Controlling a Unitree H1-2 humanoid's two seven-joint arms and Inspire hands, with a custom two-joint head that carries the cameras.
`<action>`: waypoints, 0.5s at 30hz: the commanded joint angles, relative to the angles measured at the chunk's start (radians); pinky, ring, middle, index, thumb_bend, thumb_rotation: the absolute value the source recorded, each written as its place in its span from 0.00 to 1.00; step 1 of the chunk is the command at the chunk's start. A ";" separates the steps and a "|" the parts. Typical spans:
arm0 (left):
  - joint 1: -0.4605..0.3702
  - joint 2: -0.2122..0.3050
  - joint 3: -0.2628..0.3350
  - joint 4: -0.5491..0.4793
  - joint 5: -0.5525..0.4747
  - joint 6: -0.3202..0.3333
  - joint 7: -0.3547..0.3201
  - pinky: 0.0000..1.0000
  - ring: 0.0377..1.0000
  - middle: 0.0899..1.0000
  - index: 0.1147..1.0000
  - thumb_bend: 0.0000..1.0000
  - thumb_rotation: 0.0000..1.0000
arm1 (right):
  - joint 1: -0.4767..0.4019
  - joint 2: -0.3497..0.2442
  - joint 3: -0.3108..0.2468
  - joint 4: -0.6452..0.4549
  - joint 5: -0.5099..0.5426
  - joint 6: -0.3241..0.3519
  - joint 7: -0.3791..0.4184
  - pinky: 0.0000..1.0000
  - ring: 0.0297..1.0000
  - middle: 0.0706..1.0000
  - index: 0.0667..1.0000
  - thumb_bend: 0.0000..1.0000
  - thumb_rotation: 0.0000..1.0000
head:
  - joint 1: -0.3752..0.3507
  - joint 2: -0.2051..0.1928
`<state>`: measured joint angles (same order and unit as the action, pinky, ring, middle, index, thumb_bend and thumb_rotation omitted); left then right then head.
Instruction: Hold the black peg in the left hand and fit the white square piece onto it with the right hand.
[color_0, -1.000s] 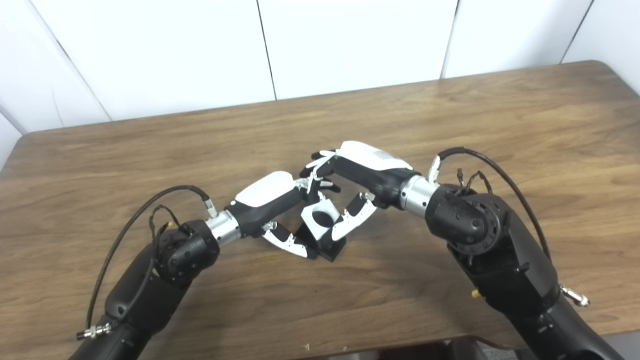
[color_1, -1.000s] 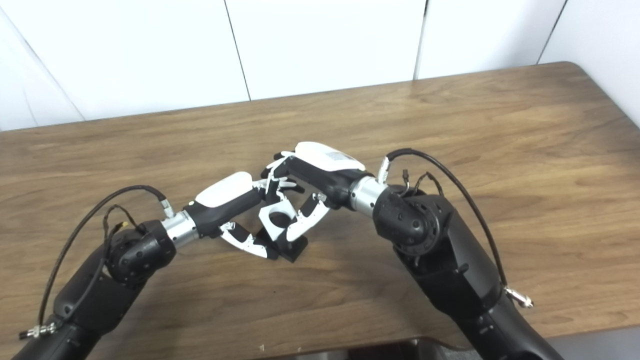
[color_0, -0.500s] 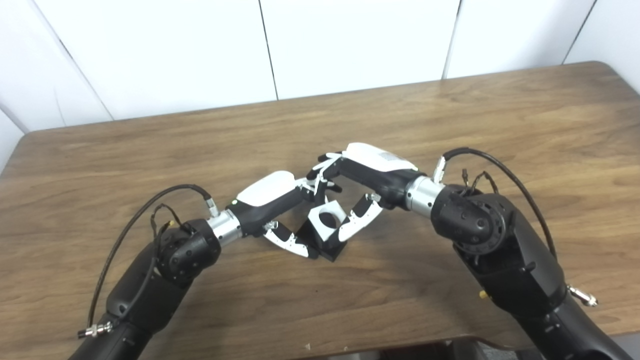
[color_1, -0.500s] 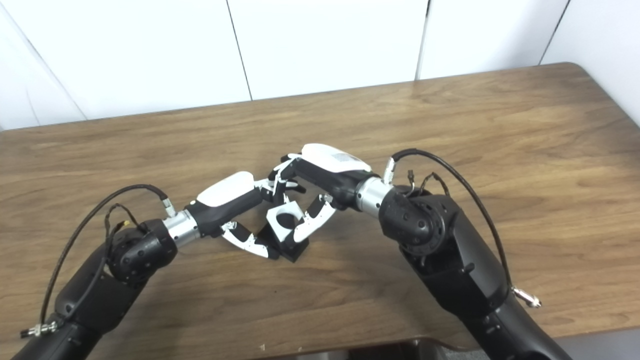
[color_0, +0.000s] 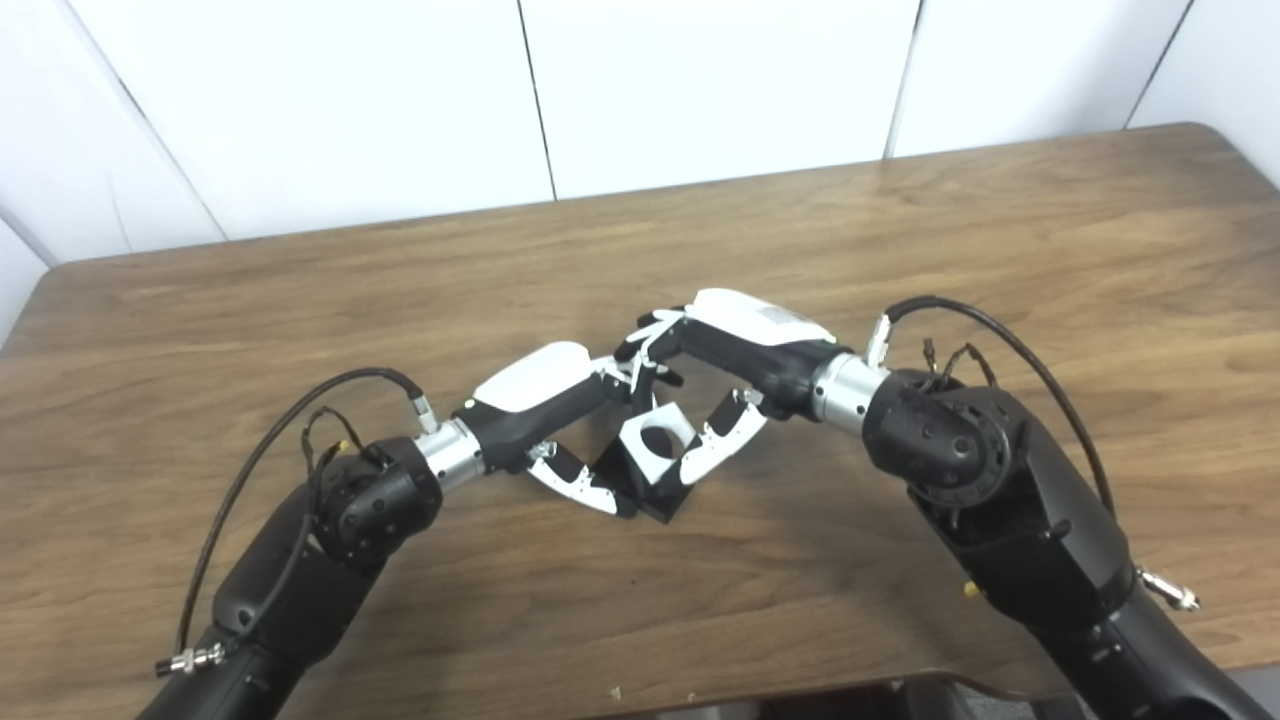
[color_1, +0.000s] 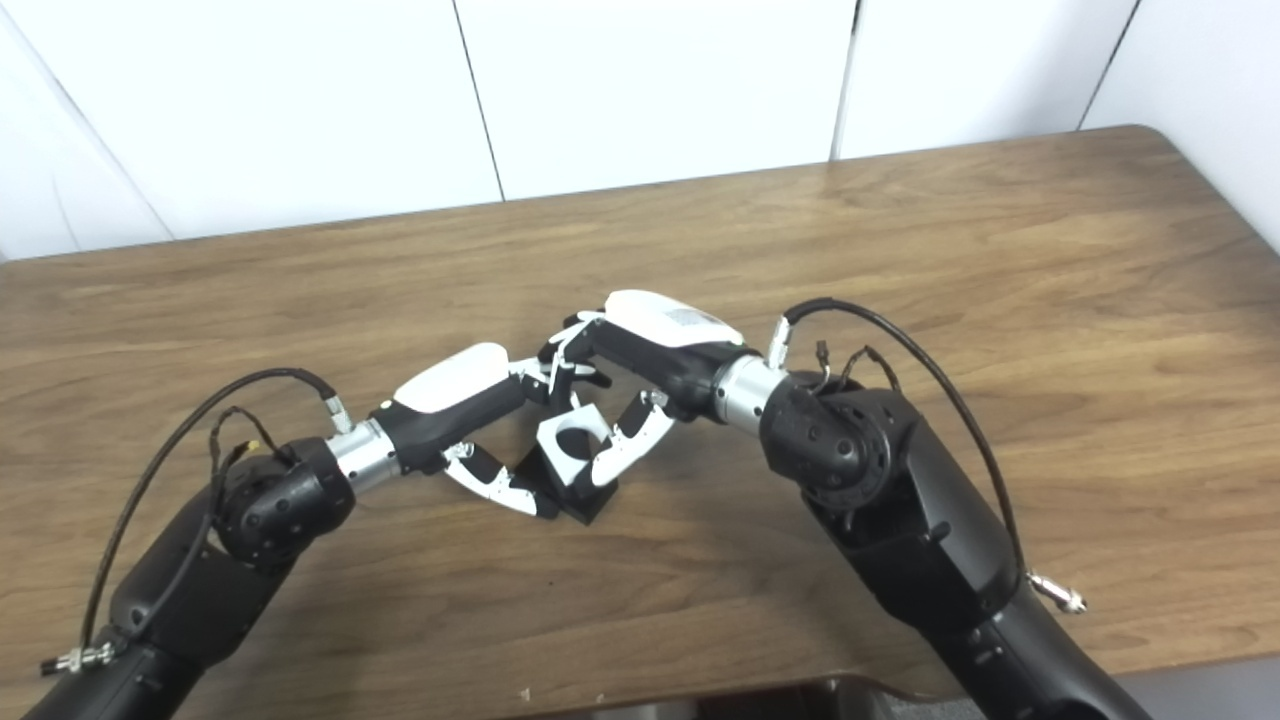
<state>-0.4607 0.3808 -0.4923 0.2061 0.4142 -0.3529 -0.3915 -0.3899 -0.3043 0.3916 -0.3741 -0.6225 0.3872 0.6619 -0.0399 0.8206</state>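
Observation:
At the middle of the wooden table (color_0: 900, 230), my two hands meet over the parts. The black peg piece (color_0: 655, 497) has a square base resting on the table, and my left hand (color_0: 545, 395) is shut on it from the left. The white square piece (color_0: 655, 447), with a round hole in its middle, is held tilted above the black piece. My right hand (color_0: 735, 345) holds this white piece, thumb at its right edge and fingers (color_0: 645, 345) over its far side. The peg itself is hidden under the white piece.
Black cables loop off both forearms, one (color_0: 290, 420) on the left and one (color_0: 1000, 345) on the right. White wall panels (color_0: 700, 80) stand behind the table's far edge. The near table edge (color_0: 620, 690) runs along the bottom.
The white square piece has gone down and slightly right with my right hand, still held above the black piece. My left hand has stayed in place.

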 joint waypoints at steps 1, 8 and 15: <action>0.015 0.024 -0.020 0.005 0.067 0.048 -0.049 0.85 0.93 0.89 0.43 0.52 0.08 | -0.026 0.006 -0.006 -0.002 0.005 -0.025 -0.029 1.00 0.95 0.82 0.44 0.52 0.14 | -0.002 0.001; 0.017 0.022 -0.022 0.000 0.067 0.049 -0.044 0.85 0.93 0.89 0.43 0.52 0.08 | -0.023 0.016 0.006 0.022 0.005 -0.036 -0.059 1.00 0.95 0.83 0.44 0.52 0.14 | 0.001 0.003; 0.016 0.022 -0.023 -0.002 0.072 0.046 -0.041 0.84 0.92 0.88 0.43 0.52 0.08 | -0.020 0.030 0.020 0.049 0.002 -0.048 -0.085 1.00 0.96 0.83 0.44 0.52 0.14 | 0.007 0.007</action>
<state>-0.4585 0.3814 -0.4922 0.1933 0.4193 -0.3319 -0.3935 -0.3835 -0.2888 0.4077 -0.3345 -0.6141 0.3649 0.6042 -0.0322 0.8268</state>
